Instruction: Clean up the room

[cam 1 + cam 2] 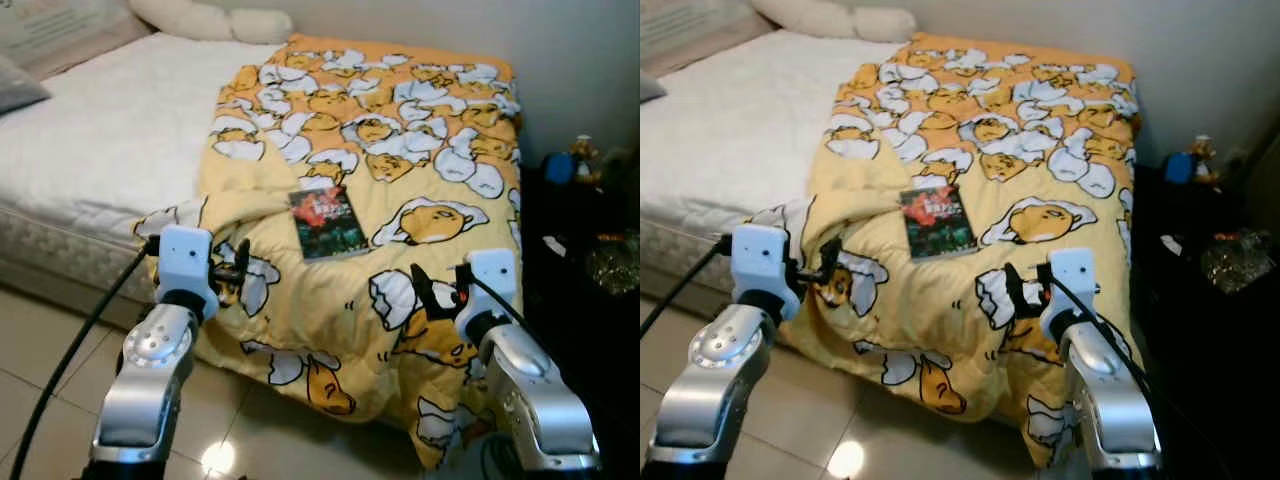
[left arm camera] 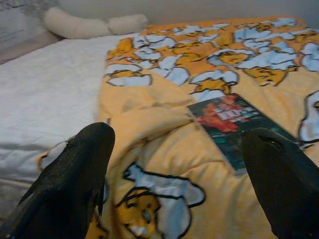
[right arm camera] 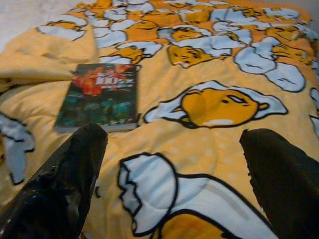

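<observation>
Left eye view has the book [image 1: 326,222] lying untouched on the yellow blanket [image 1: 420,150] at about 12 o'clock from the robot, left hand [image 1: 238,268] and right hand [image 1: 428,292] both spread wide and empty, so cleanup looks barely started.

Home bedroom. Bed [image 1: 90,150] with white mattress pad, yellow cartoon-egg quilt [image 1: 400,150] spread over it, pillows [image 1: 210,20] at head. Book [image 1: 326,222] on quilt. Tiled floor [image 1: 40,370], plain wall, dark side table [image 1: 590,250] with small clutter beside bed.
</observation>
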`<state>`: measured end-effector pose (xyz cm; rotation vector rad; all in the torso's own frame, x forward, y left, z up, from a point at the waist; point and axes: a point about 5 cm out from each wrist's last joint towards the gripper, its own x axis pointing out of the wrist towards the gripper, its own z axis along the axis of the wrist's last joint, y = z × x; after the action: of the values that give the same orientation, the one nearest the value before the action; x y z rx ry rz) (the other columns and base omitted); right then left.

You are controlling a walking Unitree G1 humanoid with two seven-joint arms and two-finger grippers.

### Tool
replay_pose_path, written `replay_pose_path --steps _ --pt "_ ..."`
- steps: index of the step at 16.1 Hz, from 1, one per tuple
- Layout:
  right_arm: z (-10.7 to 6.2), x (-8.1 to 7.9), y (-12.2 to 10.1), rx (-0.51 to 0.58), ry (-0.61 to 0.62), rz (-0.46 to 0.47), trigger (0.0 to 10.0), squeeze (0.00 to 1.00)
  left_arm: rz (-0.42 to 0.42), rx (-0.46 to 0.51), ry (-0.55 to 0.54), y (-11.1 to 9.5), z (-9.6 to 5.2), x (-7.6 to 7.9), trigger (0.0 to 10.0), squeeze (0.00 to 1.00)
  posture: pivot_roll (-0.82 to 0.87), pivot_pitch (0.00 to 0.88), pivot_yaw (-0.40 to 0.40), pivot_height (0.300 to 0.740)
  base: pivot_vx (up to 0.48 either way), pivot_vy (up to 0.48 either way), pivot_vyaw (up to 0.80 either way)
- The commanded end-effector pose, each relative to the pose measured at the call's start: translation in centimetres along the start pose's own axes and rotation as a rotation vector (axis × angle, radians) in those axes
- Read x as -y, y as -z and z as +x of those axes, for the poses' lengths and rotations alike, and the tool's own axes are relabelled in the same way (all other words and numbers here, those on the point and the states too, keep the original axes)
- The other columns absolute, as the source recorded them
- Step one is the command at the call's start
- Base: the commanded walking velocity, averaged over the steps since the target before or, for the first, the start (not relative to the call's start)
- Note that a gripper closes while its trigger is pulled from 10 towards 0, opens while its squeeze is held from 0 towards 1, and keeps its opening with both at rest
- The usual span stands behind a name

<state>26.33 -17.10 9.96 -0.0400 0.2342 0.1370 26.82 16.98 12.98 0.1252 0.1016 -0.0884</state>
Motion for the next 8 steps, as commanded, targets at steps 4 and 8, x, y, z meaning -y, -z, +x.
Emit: replay_pose_path --steps 4,8 --pt "-0.09 0.11 0.09 -0.007 0.019 0.007 10.0 1.0 0.003 0.009 0.018 -0.28 -0.02 -0.09 10.0 0.74 0.02 0.0 0.026 0.74 0.358 0.0 -0.58" --pt "-0.15 -0.18 -0.05 0.007 0.001 0.009 10.0 1.0 -0.001 0.008 0.025 -0.19 0.02 -0.03 10.0 0.74 0.01 0.0 0.028 0.74 0.381 0.0 0.0"
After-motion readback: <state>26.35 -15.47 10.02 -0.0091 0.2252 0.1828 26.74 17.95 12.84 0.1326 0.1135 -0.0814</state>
